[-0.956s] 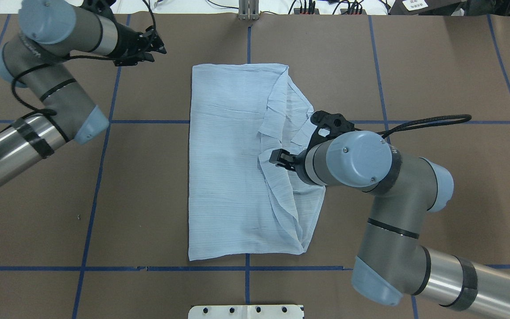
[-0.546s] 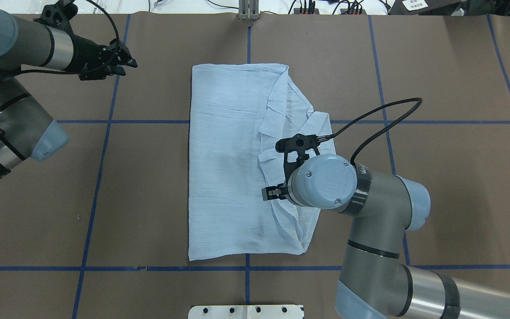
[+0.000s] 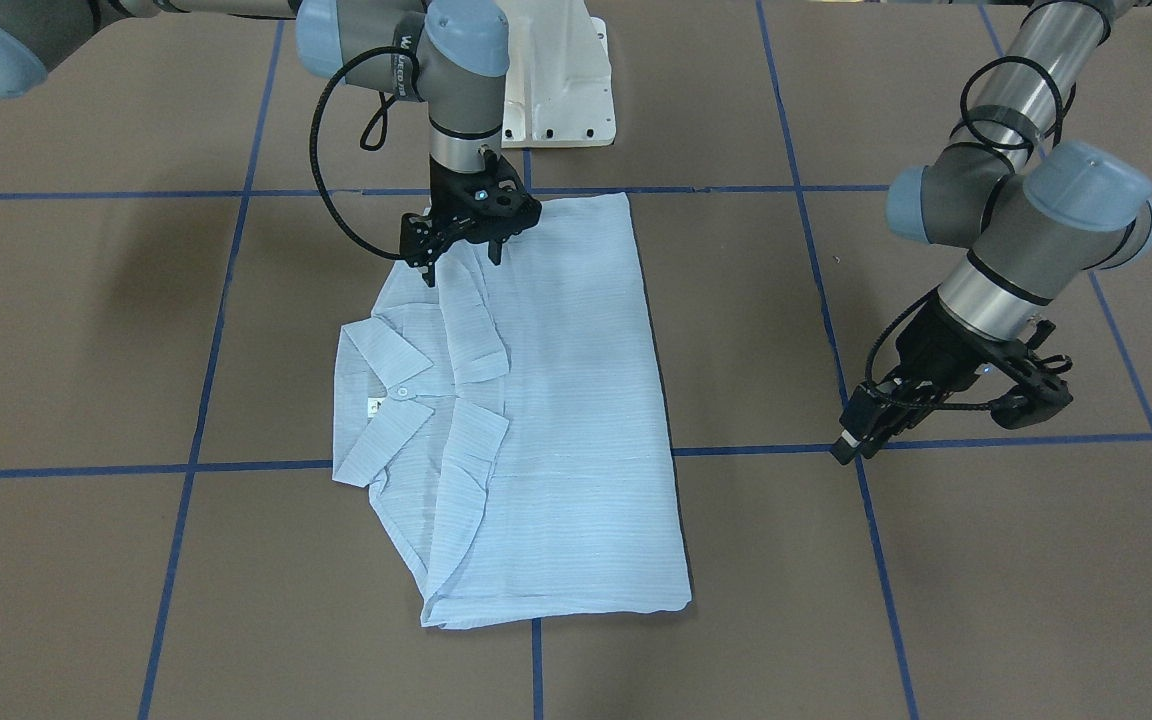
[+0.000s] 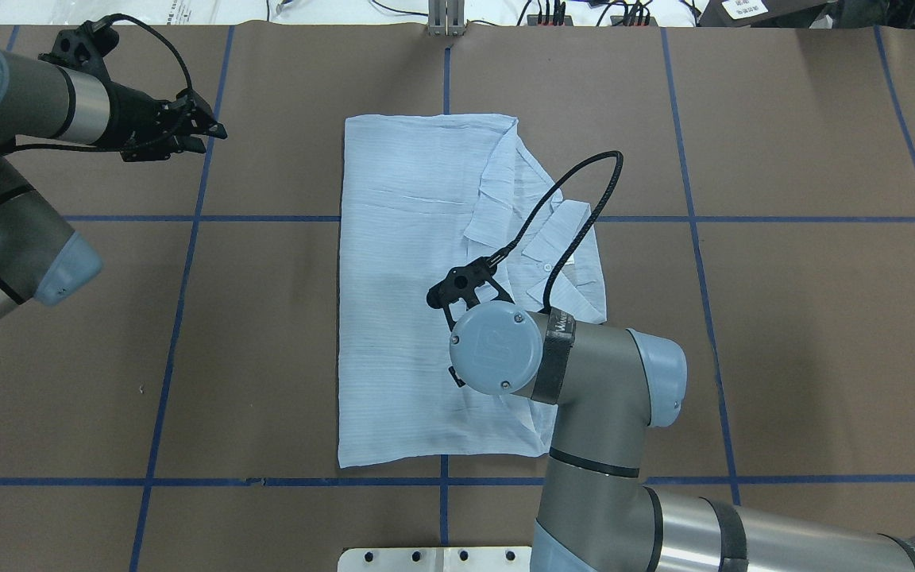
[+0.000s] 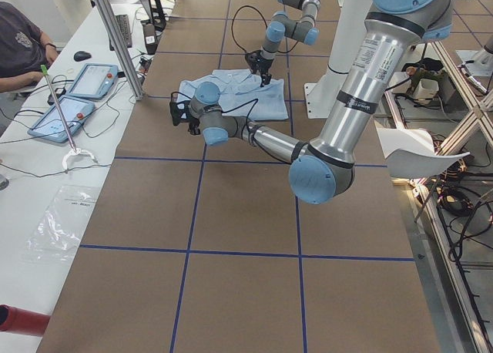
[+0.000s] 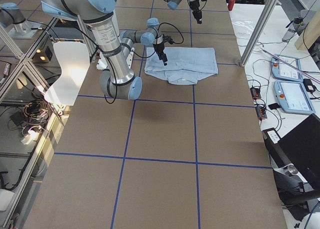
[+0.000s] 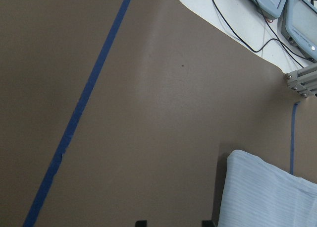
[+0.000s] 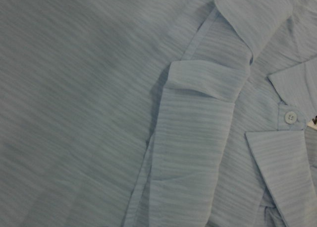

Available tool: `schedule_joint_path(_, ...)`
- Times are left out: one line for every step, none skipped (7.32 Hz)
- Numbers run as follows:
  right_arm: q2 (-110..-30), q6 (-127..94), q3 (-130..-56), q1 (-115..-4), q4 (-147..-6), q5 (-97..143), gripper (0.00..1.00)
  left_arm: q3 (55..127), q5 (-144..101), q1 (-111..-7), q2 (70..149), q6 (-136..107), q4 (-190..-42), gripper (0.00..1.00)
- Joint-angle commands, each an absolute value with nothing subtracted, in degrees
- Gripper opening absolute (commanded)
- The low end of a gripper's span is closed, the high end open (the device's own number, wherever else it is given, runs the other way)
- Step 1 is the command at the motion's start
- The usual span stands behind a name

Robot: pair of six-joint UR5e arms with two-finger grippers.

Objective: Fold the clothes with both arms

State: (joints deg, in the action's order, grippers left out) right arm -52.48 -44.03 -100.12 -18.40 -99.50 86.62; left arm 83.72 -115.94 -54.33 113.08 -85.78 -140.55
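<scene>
I have the left tool (image 4: 207, 137) out wide and the right tool (image 3: 463, 266) over the shirt's (image 4: 406, 278) near, robot-side end.
The left tool hangs over bare desk (image 4: 267, 334), well apart from the shirt and off its far left corner, fingers partly open, holding nothing. The shirt lies mid-desk as a folded rectangle, long axis running near to far, collar (image 4: 565, 238) poking out on its right. The right tool points down over the near right part, fingers spread and empty; whether the tips touch cloth I cannot tell. The right arm is much the nearer, so I judge the next grasp is its.
</scene>
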Motion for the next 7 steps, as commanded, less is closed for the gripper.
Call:
schedule_joint_path(-52.12, -38.77, -98.88, -17.32, -101.69, 85.78, 1.0, 83.58, -115.93, -54.32, 112.94, -85.87, -140.71, 0.49)
schedule_joint_path(-52.03, -38.76, -98.44, -16.79, -101.69, 85.69, 1.0, 83.58, -115.93, -54.32, 112.77, -85.87, -140.63, 0.49)
schedule_joint_path(-52.21, -38.76, -98.0, -16.61, -101.78, 85.61, 1.0, 83.58, -115.93, -54.32, 112.5, -85.87, -140.8, 0.49)
schedule_joint_path(-52.12, -38.76, -97.65, -16.52, -101.69, 85.69, 1.0, 83.58, -115.84, -54.23, 112.5, -85.87, -140.8, 0.49)
schedule_joint_path(-52.03, -38.76, -97.56, -16.35, -101.69, 85.61, 1.0, 83.58, -115.84, -54.23, 112.5, -85.96, -140.8, 0.49)
schedule_joint_path(-52.21, -38.76, -97.47, -16.35, -101.78, 85.61, 1.0, 83.58, -115.84, -54.23, 112.5, -85.96, -140.8, 0.49)
schedule_joint_path(-52.29, -38.76, -97.38, -16.43, -101.78, 85.69, 1.0, 83.76, -115.84, -54.23, 112.5, -86.04, -140.8, 0.49)
